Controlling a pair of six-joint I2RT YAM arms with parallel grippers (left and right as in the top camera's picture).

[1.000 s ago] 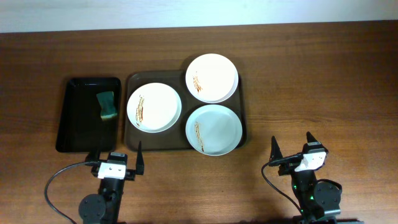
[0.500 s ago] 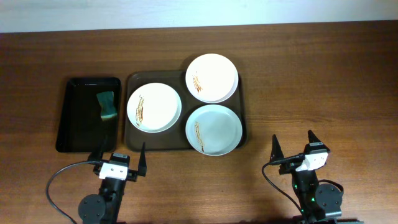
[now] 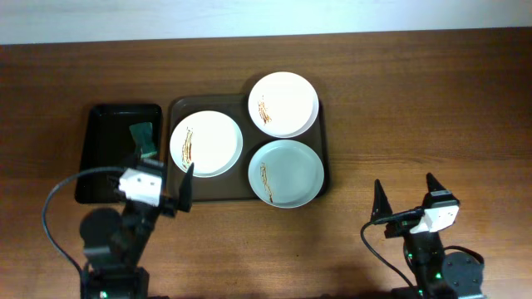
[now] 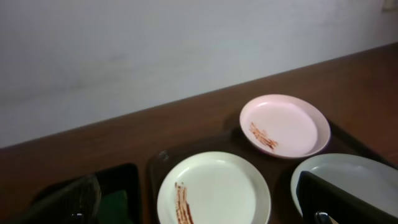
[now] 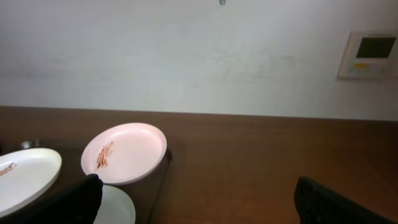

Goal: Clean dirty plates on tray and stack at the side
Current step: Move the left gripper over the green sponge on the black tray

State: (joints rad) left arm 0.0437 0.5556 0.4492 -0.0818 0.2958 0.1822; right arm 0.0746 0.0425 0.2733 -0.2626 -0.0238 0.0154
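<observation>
The left gripper (image 3: 163, 172) has its 2 fingers spread wide with nothing between them. It hangs over the gap where the small black rectangular tray (image 3: 104, 162) meets the large dark-brown rectangular tray (image 3: 218, 190). From overhead, 1 dark fingertip lies at the near edge of the near-left white round plate (image 3: 212, 141); whether it touches cannot be told. The other finger sits by the green sponge (image 3: 144, 137), which lies in the black tray on its right side.

The right gripper (image 3: 406, 194) is also spread wide and empty. It stands over bare brown wooden table (image 3: 416, 100), well apart from the dark-brown tray and to its right.

All 3 plates are on the dark-brown tray. The near-left white round plate fills the tray's left half and carries a brown-orange streak on its left part. The far white round plate (image 3: 287, 101) sits at the far right corner, its edge reaching over the tray's rim, with a streak on its left side. The pale blue-green round plate (image 3: 288, 171) lies at the near right, just beside both white plates, with a streak near its left edge.

The wrist views show a white wall (image 4: 186, 50) behind the table. The right wrist view also shows a white wall panel (image 5: 372, 55).
</observation>
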